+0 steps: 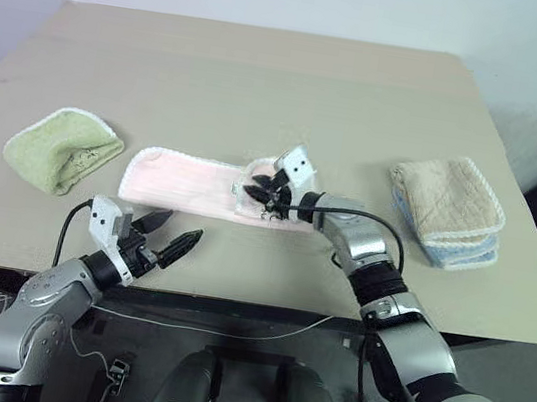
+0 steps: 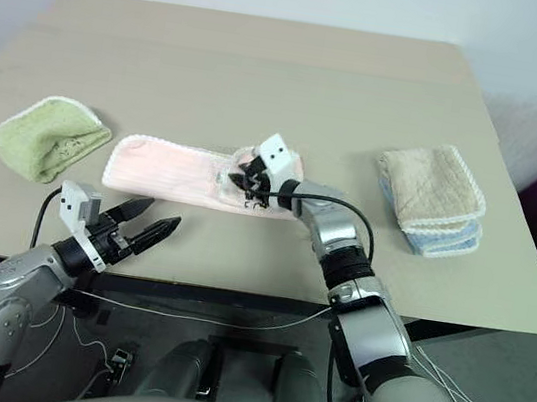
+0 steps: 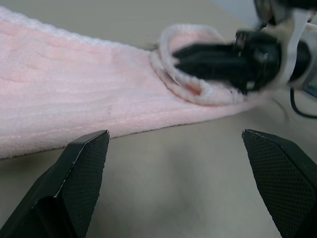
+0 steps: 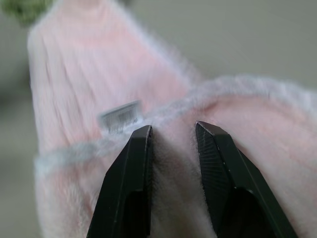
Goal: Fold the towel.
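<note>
Under right tool (image 4: 173,131) fingers: towel (image 1: 190,184) end folded over.

On the desk (image 1: 266,79), the towel (image 1: 190,184) lies central; folded towel (image 1: 64,148) at nine o'clock, stacked towels (image 1: 447,210) at three o'clock

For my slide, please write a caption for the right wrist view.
Right gripper part open over the folded pink towel near its white tag.
</note>
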